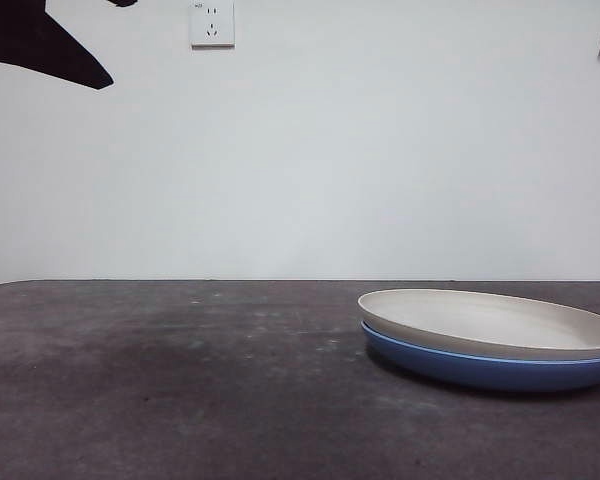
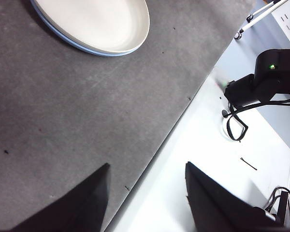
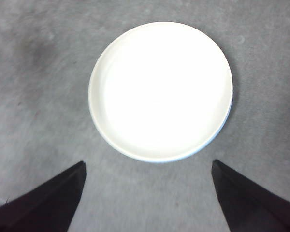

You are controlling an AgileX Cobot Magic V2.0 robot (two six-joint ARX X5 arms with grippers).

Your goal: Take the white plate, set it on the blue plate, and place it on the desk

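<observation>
Broad, flat, dark grey-brown table (image 1: 180,400) with a mottled, matte, faintly speckled surface, bare across the near and left ground in the front view. Wide, shallow, round, matte cream-white plate (image 1: 490,325) with a raised rim, nested on top of a wide, shallow, round, glossy medium-blue plate (image 1: 480,370) of about the same size; the pair sits on the table at the right of the front view, with the right side of the stack cut by the picture's edge. Only a thin blue crescent of the lower plate shows past the white rim in the right wrist view. The table's edge runs diagonally in the left wrist view, well apart from the stack, with a pale floor beyond it carrying a black device (image 2: 266,79) with a green light and looped cables. Left end effector (image 2: 145,203): two black jaws spread apart, holding nothing, above the table's edge. Right end effector (image 3: 147,193): two black jaws spread wide, holding nothing, above the stack with open table all around it. Plain white wall (image 1: 380,150) behind, bearing a white socket plate (image 1: 212,23).
</observation>
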